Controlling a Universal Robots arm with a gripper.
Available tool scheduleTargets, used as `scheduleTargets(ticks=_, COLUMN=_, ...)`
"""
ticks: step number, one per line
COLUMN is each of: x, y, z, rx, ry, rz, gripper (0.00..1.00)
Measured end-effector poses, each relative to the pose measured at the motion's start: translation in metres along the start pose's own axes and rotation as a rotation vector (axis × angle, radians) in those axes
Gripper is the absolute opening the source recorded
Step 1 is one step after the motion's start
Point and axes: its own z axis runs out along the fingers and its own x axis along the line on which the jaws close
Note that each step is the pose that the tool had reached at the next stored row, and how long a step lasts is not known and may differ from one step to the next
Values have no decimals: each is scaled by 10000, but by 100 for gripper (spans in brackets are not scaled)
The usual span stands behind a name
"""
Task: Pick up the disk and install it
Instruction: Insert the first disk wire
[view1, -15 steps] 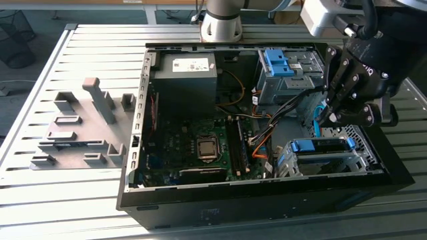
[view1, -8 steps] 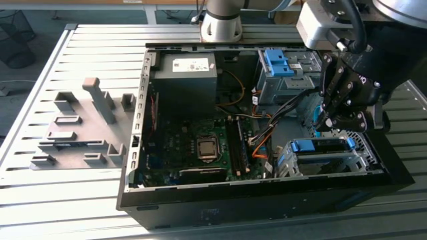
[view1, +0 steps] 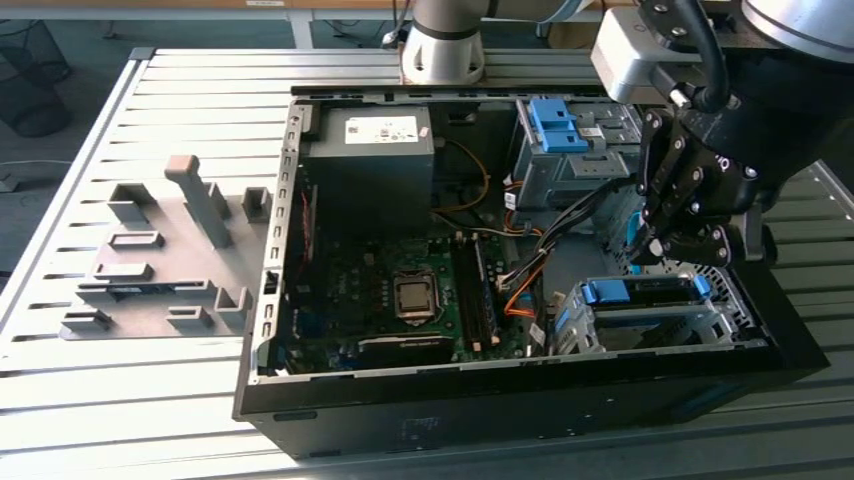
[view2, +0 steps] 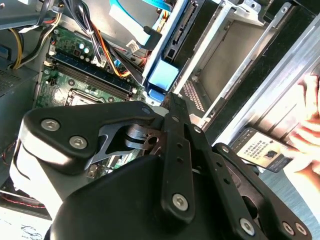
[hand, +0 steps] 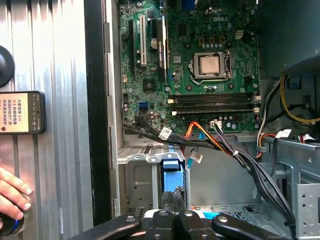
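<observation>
The disk (view1: 638, 292) sits in the grey drive cage (view1: 587, 325) at the case's front corner, on the exterior view's right, with its blue carrier rail facing up. In both wrist views the rail shows as a blue end piece (hand: 170, 167) (view2: 162, 75) inside the cage's slot. My gripper (view1: 665, 255) hangs just above it. Its black fingers are shut together, with the tips (hand: 172, 197) (view2: 172, 100) right at the rail's end. Whether they touch the rail I cannot tell. Nothing shows between the fingers.
A blue bracket (view1: 554, 125) tops the rear drive bay. The grey power supply (view1: 371, 150), motherboard (view1: 400, 290) and loose cables (hand: 220, 145) lie inside the case. A grey fixture plate (view1: 160, 260) lies at the exterior view's left. A phone (hand: 20, 112) and a person's hand (hand: 12, 192) rest beside the case.
</observation>
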Motion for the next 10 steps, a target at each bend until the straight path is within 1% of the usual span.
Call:
scheduleTargets(ticks=2, x=-1, y=0, z=45, rx=0, ry=-1, rz=0, gripper=11)
scheduleTargets(ticks=10, x=-1, y=0, z=48, rx=0, ry=-1, rz=0, gripper=11)
